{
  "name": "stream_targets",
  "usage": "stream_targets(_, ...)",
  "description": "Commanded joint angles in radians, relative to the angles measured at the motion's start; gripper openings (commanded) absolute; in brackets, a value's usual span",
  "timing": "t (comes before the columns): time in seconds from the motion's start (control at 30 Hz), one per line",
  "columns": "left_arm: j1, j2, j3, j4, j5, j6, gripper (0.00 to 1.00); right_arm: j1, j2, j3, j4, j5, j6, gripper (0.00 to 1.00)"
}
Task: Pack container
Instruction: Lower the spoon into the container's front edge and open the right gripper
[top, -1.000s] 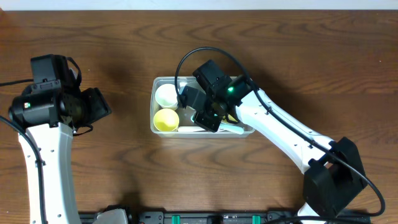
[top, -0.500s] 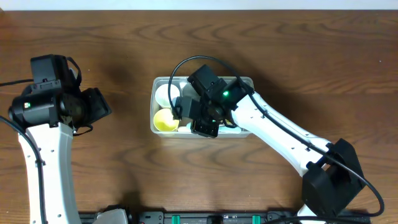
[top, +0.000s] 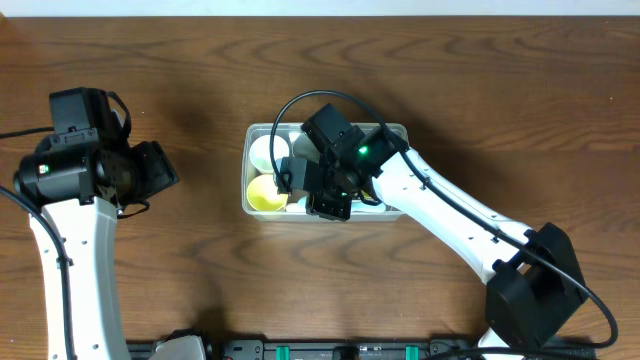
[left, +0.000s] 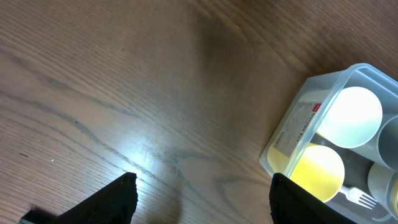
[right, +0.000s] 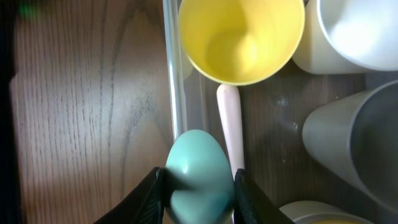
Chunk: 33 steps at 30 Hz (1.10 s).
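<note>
step: placing item | right claw (right: 199, 190) clenched on pale green spoon-like piece (right: 198, 163), over container (top: 398, 130) wall, tabletop (top: 200, 60) centre; left claw (left: 202, 196) released, idle | next: shift inward; let go

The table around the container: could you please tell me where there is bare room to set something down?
Bare table lies between the left gripper and the container, beyond its far wall, and in front of it. Inside is crowded: cups, and the right gripper holding a mint-green utensil.
</note>
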Motion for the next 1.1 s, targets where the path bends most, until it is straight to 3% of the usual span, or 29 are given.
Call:
stream_targets(0.0,0.004,-0.002,-0.001,-0.003,-0.011,0.002,0.68,0.006,0.008,0.009,0.011,-0.025,-0.019,0.01)
stream_targets(0.23,0.004,-0.002,-0.001,-0.003,-0.011,0.002,0.69,0.006,0.008,0.009,0.011,-0.025,-0.019,0.03)
stream_targets(0.47,0.004,-0.002,-0.001,-0.003,-0.011,0.002,0.68,0.006,0.009,0.009,0.009,-0.025,-0.019,0.26)
stream_targets(0.53,0.004,-0.002,-0.001,-0.003,-0.011,0.002,0.68,0.006,0.009,0.009,0.008,-0.025,-0.019,0.36)
stream_targets(1.07,0.004,-0.002,-0.001,-0.003,-0.011,0.002,0.68,0.006,0.008,0.009,0.023,-0.012,-0.005,0.46)
